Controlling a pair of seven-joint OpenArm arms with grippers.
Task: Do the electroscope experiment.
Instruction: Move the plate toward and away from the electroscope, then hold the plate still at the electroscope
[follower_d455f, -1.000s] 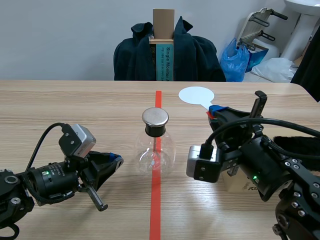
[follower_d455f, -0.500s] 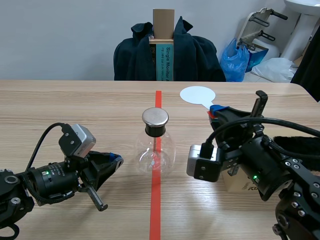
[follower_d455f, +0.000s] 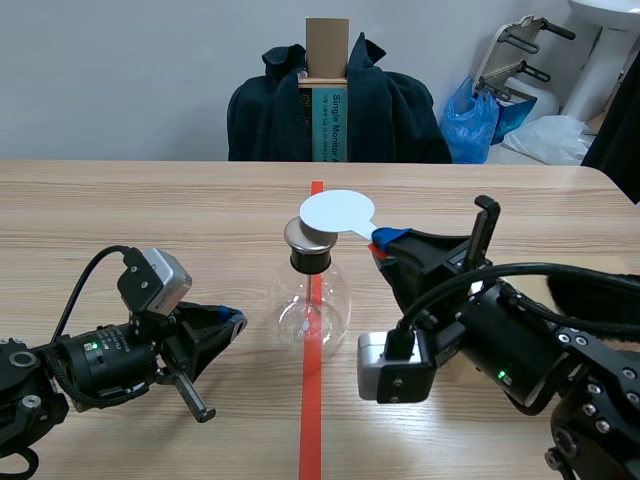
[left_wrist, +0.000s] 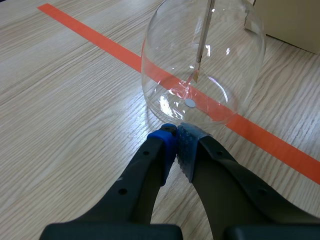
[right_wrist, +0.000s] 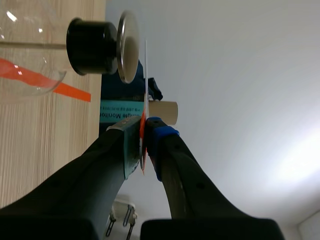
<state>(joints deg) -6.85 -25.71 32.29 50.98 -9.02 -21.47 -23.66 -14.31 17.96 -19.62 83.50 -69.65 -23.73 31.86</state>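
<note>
- Centrally, the electroscope flask (follower_d455f: 312, 305) stands upright on the wooden table (follower_d455f: 150, 210), right on the orange-red tape line (follower_d455f: 311, 410), between the two grippers.
- Its neck carries a black stopper (follower_d455f: 310, 261) topped by a round metal plate (follower_d455f: 308, 236); in the left wrist view a thin rod (left_wrist: 206, 30) hangs down inside the clear glass bulb (left_wrist: 235, 55).
- The right gripper (follower_d455f: 382, 241) is clamped on the narrow handle of a white disc (follower_d455f: 337, 211), its two pads pressed against the handle from either side.
- Ahead of that gripper's fingertips, the white disc sits at the metal plate, overlapping the plate's far edge in the scene view.
- From the right wrist, the disc shows edge-on as a thin line (right_wrist: 146, 75) running forward from between the pads (right_wrist: 131, 142), just beside the face of the metal plate (right_wrist: 127, 47); whether the two touch cannot be told.
- The left gripper (follower_d455f: 228, 320) lies low by the table with its fingers pressed together, holding nothing.
- Just ahead of its closed tips (left_wrist: 177, 137) is the base of the flask, very near the glass.
- Beyond the table, a dark jacket (follower_d455f: 390, 110) hangs over a chair, and a blue plastic bag (follower_d455f: 475, 118) sits to the side.
</note>
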